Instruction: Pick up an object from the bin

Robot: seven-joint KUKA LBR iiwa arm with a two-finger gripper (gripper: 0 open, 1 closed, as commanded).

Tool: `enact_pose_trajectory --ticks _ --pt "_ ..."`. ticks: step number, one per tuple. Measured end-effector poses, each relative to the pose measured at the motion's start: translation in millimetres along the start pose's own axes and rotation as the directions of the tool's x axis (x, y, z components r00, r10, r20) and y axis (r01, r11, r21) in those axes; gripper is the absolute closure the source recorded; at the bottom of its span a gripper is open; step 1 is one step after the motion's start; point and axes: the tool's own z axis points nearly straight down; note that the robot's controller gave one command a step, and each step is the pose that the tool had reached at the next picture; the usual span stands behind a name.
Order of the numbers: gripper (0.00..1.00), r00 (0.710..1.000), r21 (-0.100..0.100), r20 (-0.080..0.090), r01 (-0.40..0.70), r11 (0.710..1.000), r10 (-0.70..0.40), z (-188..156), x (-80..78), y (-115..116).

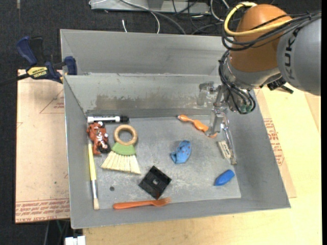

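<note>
**Gripper at the right end of an orange handle, back right of the bin**

The gripper (220, 129) hangs from the arm's rounded orange cover (255, 34) and stands low in the grey metal bin (153, 93), near the back wall and right of centre. Its tip meets the right end of a slim, curved orange plastic handle (195, 122) that lies flat on the bin floor. Whether the gripper is open or closed, or grips that handle, cannot be told.

Nearest neighbours are a crumpled blue lump (181, 152), near the handle and toward the front, and a smooth blue oval piece (224, 177) at front right. Both lie apart from the gripper, and nothing lies on the handle.

The remaining things lie well apart:
- a flat black square piece (155, 181), front centre
- a long orange utensil (140, 204) along the front edge
- a black-and-white marker (107, 119), far left
- a small reddish-brown figure (98, 137), below the marker
- a tan wooden ring, the handle of a green-topped hand brush (121, 157) with fanned straw-coloured bristles
- a thin pale yellow stick (93, 177) along the left side
</note>
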Motion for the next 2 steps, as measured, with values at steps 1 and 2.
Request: enact_pose_trajectory --ticks 1,2 --pt "0.0 1.0 0.001 0.007 0.001 1.0 -0.001 -4.4 -1.6 0.1" --pt "0.0 0.993 0.001 0.009 0.121 0.993 -0.121 68.5 32.9 26.3"
